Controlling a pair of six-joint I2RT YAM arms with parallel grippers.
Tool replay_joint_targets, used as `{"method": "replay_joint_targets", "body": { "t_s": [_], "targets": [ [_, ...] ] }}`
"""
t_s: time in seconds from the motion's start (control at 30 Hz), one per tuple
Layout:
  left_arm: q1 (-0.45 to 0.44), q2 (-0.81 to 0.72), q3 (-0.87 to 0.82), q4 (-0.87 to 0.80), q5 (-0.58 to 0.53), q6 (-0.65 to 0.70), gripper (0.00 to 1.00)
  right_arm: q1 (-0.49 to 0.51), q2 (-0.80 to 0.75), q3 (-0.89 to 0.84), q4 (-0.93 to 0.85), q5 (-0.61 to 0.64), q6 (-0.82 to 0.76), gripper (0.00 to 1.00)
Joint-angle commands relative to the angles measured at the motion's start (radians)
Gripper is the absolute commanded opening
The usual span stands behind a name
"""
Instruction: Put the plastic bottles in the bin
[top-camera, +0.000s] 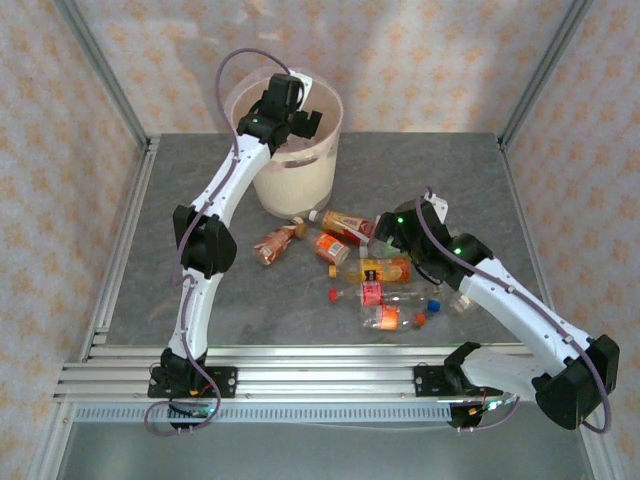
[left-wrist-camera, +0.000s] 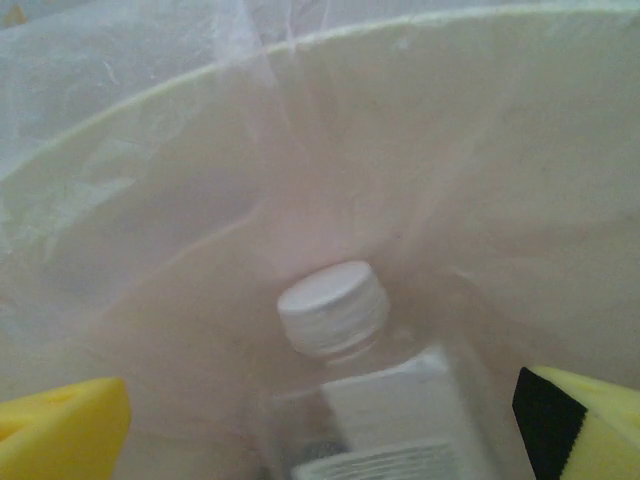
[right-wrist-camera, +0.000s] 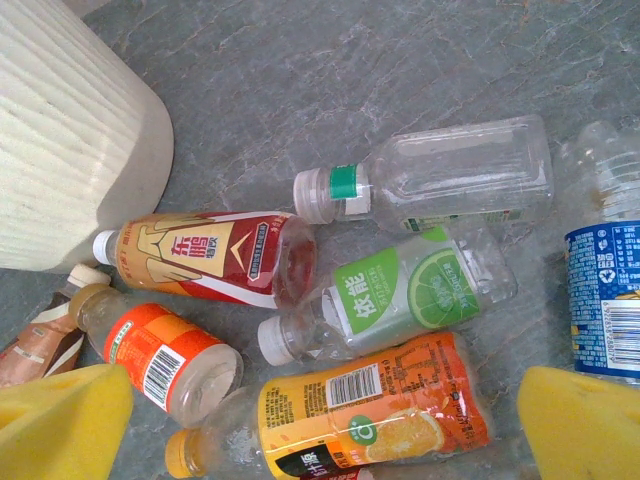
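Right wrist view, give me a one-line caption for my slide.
Open right gripper hovers over plastic bottles lying on the grey table beside the cream bin.

White-capped bottle (left-wrist-camera: 385, 395) inside pink-lined bin (left-wrist-camera: 520, 160); tool (left-wrist-camera: 322, 425) spread wide.

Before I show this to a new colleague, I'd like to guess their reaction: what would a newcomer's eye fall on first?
Probably the heap of bright orange-, red- and green-labelled bottles lying on the grey table in front of the cream bin. Next, the left arm reaching over the bin's mouth, jaws open above a white-capped bottle inside the pink liner; the right arm hangs over the heap, jaws open.
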Motion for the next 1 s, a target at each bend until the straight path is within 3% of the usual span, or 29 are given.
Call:
{"method": "replay_joint_targets", "body": {
  "t_s": [0.0, 0.23, 0.77, 0.97],
  "targets": [
    [0.001, -0.004, 0.058, -0.028, 0.002, 0.002, 1.0, 0.002, 0.005, 0.019, -0.029, 0.038, 0.009, 0.99],
    [-0.002, -0.04, 0.125, -0.05, 0.007, -0.047, 1.0, 0.002, 0.005, 0.022, -0.028, 0.035, 0.008, 0.99],
    [-0.005, -0.295, 0.127, -0.105, -0.04, -0.194, 1.0, 0.002, -0.03, 0.012, -0.033, 0.042, 0.014, 0.99],
    [-0.004, -0.51, -0.104, -0.065, -0.034, -0.238, 1.0, 0.003, -0.057, -0.001, -0.038, 0.057, 0.019, 0.99]
  ]
}}
